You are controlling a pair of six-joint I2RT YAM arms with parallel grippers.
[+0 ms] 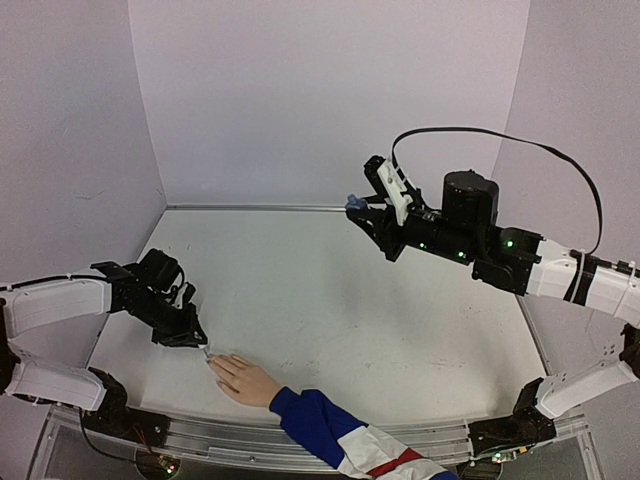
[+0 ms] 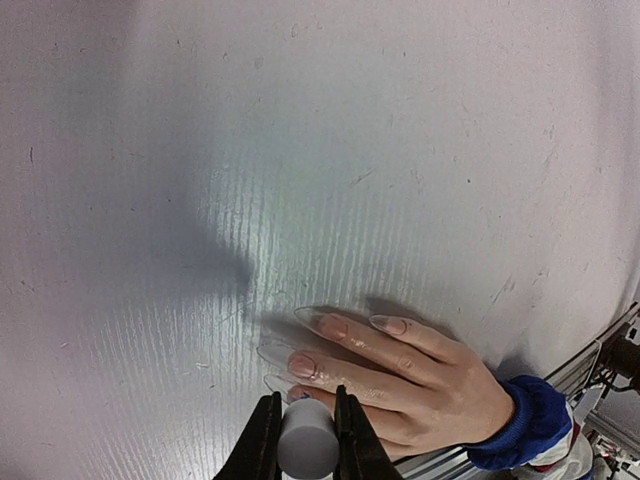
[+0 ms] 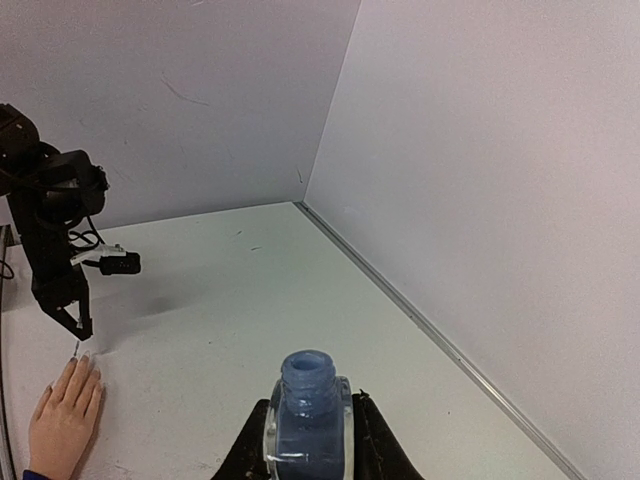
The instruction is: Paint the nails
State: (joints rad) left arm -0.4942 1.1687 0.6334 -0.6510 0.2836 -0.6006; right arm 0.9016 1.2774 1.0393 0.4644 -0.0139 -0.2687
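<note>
A pale hand (image 1: 246,380) with a blue, white and red sleeve (image 1: 340,432) lies flat at the table's front. Its long clear nails (image 2: 306,318) point left in the left wrist view. My left gripper (image 1: 192,338) is shut on the white brush cap (image 2: 306,440), held just over the fingertips; a spot of blue shows on the nearest nail (image 2: 297,396). My right gripper (image 1: 362,212) is shut on the open blue polish bottle (image 3: 307,417), raised high at the back right. The bottle also shows in the top view (image 1: 353,203).
Grey walls close the table at the back and sides. A metal rail (image 1: 330,440) runs along the front edge. The left arm (image 3: 55,240) shows in the right wrist view, above the hand (image 3: 62,418).
</note>
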